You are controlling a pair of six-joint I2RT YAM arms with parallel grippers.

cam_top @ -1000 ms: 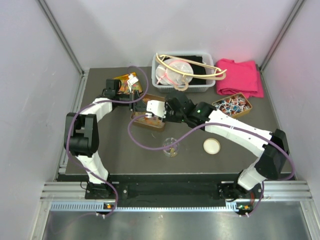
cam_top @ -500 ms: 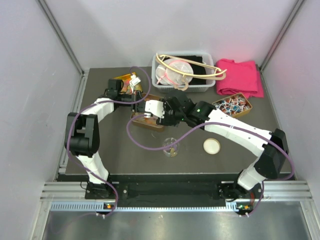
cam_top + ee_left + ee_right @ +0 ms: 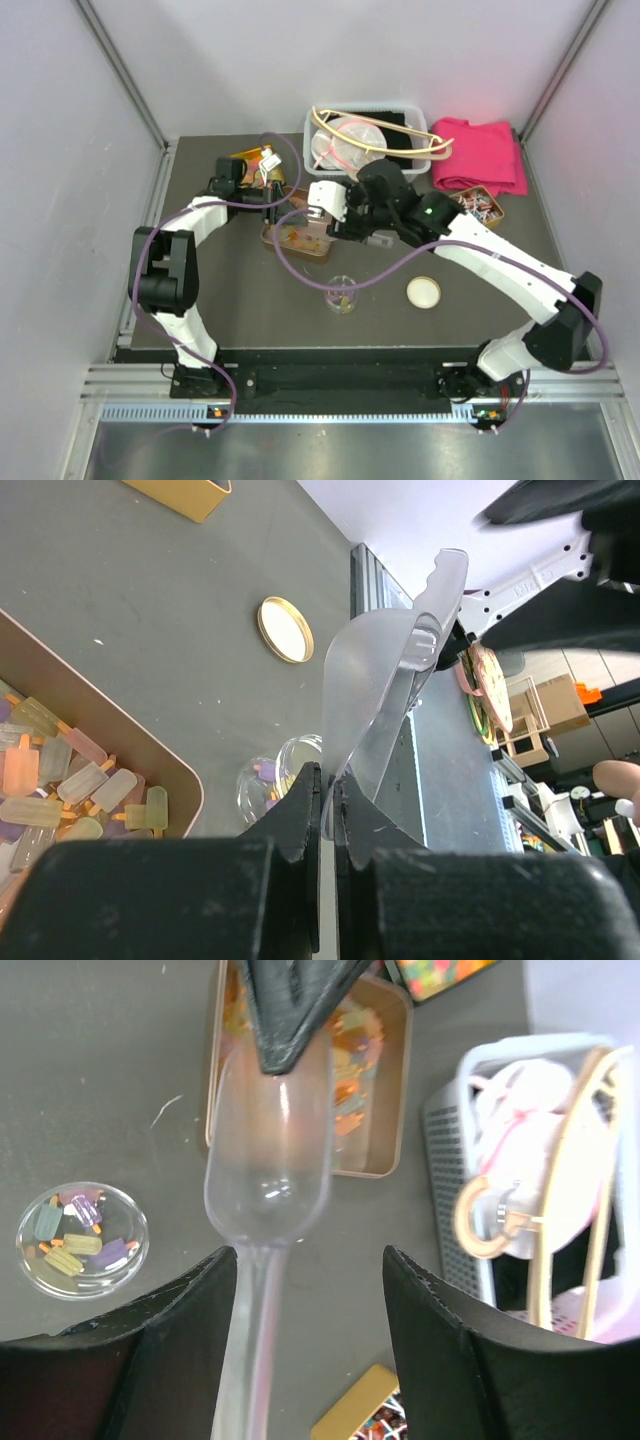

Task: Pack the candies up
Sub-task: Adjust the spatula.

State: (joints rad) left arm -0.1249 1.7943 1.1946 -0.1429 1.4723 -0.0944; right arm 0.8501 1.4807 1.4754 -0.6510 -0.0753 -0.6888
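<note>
- Above the tan tin [image 3: 404, 1095], the left gripper [image 3: 327, 790] was clamped shut on the bowl edge of a clear plastic scoop [image 3: 268, 1160].
- The right gripper [image 3: 308, 1260] stood wide open, one finger on each side of the scoop's handle; contact could not be told.
- Most of the candies [image 3: 60, 780] lay heaped in the tin.
- A few more sat in a small glass dish [image 3: 122, 1214] near the tin on the dark table [image 3: 240, 300].
- A round lid [image 3: 423, 291] lay beside the dish.
</note>
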